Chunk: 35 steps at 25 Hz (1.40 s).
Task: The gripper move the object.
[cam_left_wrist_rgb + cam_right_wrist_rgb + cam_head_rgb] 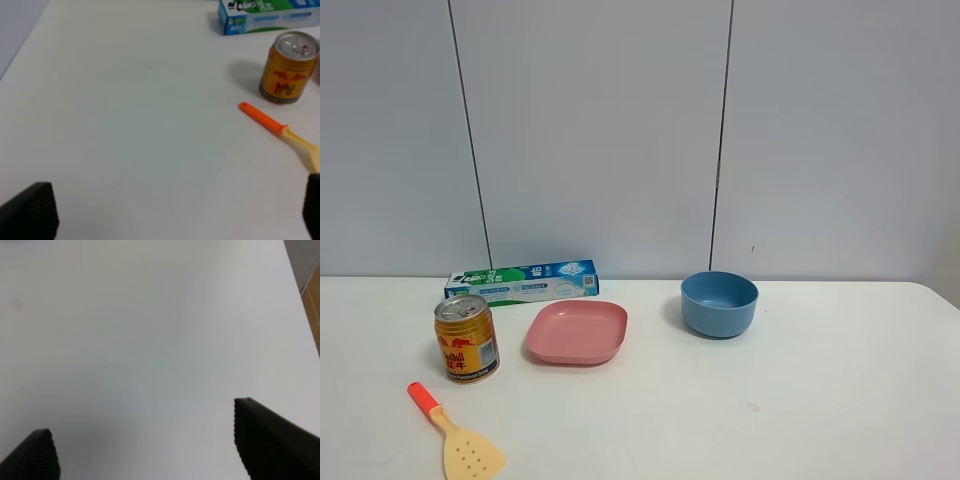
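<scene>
Left wrist view: left tool [180,212] spread apart above table [125,125], can [290,67] upright near spatula [280,130]; right tool [145,440] also apart.

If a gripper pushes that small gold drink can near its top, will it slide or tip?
The small gold drink can stands upright, taller than wide, so a high push may tip it, and then it would probably roll. Its smooth metal wall could slip between fingers. Its pull-tab looks unopened, so likely heavy.
</scene>
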Available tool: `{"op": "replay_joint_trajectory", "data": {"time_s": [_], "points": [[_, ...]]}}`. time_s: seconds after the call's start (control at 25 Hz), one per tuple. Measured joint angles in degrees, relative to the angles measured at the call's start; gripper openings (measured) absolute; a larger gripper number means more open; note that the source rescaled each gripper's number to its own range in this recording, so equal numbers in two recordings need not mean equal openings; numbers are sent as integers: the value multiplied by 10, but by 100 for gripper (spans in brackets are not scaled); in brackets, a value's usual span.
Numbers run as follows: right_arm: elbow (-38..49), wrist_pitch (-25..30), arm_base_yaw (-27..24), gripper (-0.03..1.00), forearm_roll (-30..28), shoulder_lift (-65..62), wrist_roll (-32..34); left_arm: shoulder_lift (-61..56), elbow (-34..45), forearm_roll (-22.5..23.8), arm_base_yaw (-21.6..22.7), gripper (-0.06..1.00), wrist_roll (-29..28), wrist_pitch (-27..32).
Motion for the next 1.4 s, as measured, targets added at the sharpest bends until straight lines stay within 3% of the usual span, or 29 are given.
{"op": "replay_joint_trajectory", "data": {"time_s": [0.36,1.12,1.4], "points": [[0,-3,0,21,2,-85,15,0,0,0,0,100,0,0],[-3,43,1,21,-7,-86,51,0,0,0,0,100,0,0],[-3,41,56,21,-24,-86,73,0,0,0,0,100,0,0]]}}
